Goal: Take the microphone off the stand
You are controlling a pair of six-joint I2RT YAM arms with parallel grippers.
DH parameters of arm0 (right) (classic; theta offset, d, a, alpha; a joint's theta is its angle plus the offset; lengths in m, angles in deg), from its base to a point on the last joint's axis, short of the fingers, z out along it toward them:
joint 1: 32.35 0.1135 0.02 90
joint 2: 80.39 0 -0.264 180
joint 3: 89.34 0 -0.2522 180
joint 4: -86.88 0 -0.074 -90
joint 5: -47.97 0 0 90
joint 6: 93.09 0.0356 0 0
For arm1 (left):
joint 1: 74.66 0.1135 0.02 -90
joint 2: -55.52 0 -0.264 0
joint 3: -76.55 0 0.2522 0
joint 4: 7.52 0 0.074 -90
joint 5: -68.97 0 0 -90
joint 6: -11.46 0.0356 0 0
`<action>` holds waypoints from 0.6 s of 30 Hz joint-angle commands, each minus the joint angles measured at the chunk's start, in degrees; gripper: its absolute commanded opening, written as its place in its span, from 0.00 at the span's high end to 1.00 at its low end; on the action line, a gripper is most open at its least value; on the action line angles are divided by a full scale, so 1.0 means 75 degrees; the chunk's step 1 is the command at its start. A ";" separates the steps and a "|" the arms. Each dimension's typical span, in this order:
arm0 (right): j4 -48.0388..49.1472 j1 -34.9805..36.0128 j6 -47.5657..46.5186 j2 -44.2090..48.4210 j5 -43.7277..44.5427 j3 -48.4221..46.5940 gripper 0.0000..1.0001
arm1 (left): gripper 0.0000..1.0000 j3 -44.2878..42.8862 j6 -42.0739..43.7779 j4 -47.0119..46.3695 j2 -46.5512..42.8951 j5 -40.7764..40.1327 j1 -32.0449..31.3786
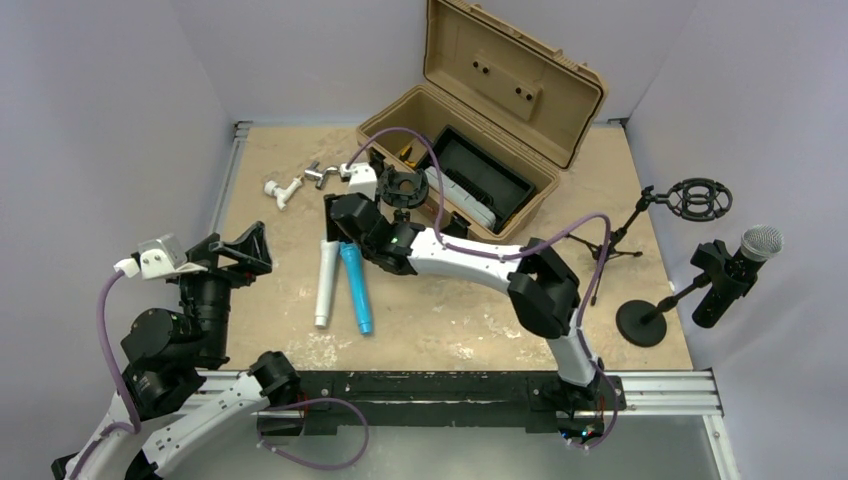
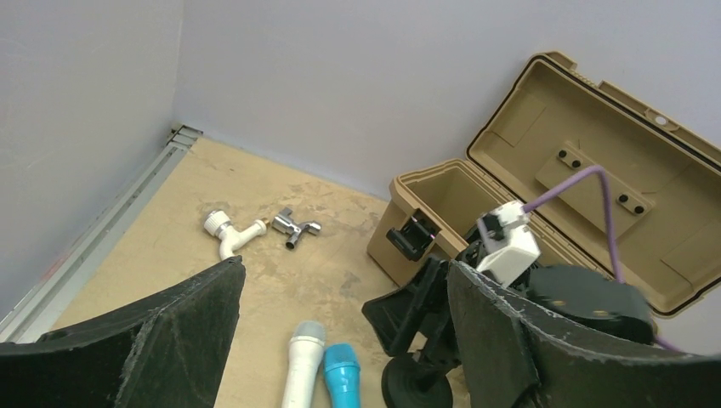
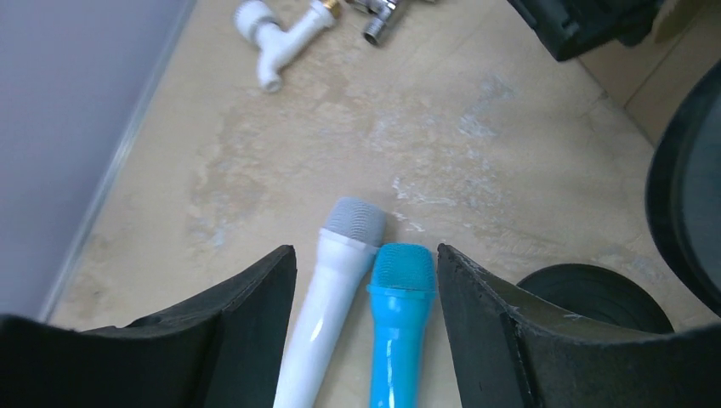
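A black microphone with a silver head (image 1: 742,262) sits in the clip of a round-based stand (image 1: 641,323) at the far right. A white microphone (image 1: 326,282) and a blue microphone (image 1: 356,288) lie side by side on the table's middle. My right gripper (image 1: 345,228) is open just above their heads; in the right wrist view (image 3: 366,251) its jaws straddle the white one (image 3: 333,289) and the blue one (image 3: 398,314) without touching them. My left gripper (image 1: 243,250) is open and empty at the left, also in its wrist view (image 2: 346,265).
An open tan toolbox (image 1: 470,130) stands at the back. An empty ring-clip stand (image 1: 403,188) rises beside it, its round base by the right gripper (image 3: 595,293). A tripod stand with a shock mount (image 1: 700,198) is at the right. White and chrome pipe fittings (image 1: 300,182) lie at the back left.
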 commanded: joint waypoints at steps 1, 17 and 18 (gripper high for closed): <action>0.0575 0.0231 -0.0546 0.1277 -0.0443 -0.0053 0.40 | 0.14 -0.0227 -0.0017 -0.0059 0.0136 0.0122 0.0022; 0.1562 0.0220 -0.3141 0.5490 0.4170 0.3286 0.39 | 0.14 -0.0231 -0.0029 -0.0047 0.0087 0.0224 0.0021; 0.1612 0.0152 -0.3226 0.5697 0.4536 0.3456 0.39 | 0.14 -0.0233 -0.0039 -0.0047 0.0099 0.0243 0.0016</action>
